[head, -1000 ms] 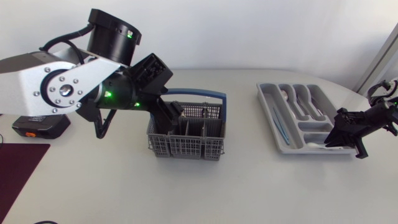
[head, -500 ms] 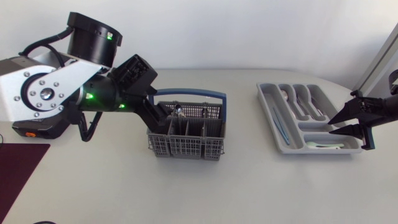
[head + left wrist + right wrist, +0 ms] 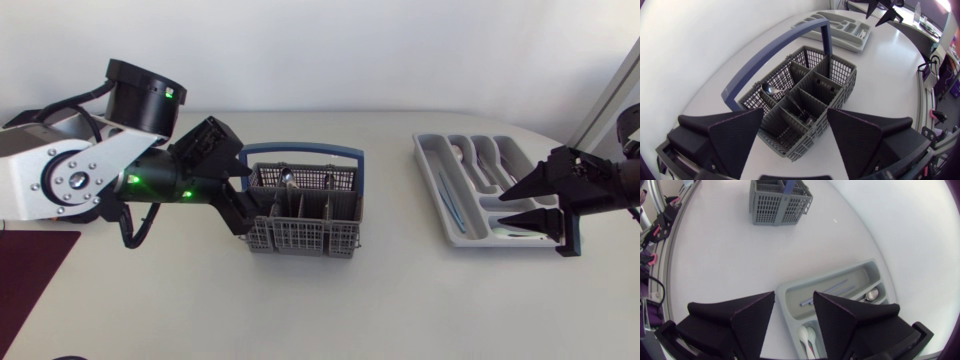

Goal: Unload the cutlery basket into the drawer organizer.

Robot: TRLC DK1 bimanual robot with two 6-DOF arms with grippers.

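Observation:
The grey cutlery basket (image 3: pixel 300 222) with a blue handle (image 3: pixel 305 152) stands mid-table. A metal spoon (image 3: pixel 771 90) leans in its back compartment, and more cutlery (image 3: pixel 807 119) lies in a front one. My left gripper (image 3: pixel 243 197) is open at the basket's left end, with the basket (image 3: pixel 805 95) just ahead of its empty fingers. The grey drawer organizer (image 3: pixel 432 175) at the right holds several pieces, including a white spoon (image 3: pixel 520 235) in its front slot. My right gripper (image 3: pixel 505 207) hangs open and empty over the organizer's right front part (image 3: pixel 850 282).
A dark maroon mat (image 3: pixel 28 272) lies at the table's front left corner. The basket (image 3: pixel 780 200) shows far off in the right wrist view, with bare white tabletop between it and the organizer.
My left gripper has drawn back and down a little at the basket's left end. My right gripper has opened, leaving a white spoon in the organizer's front slot.

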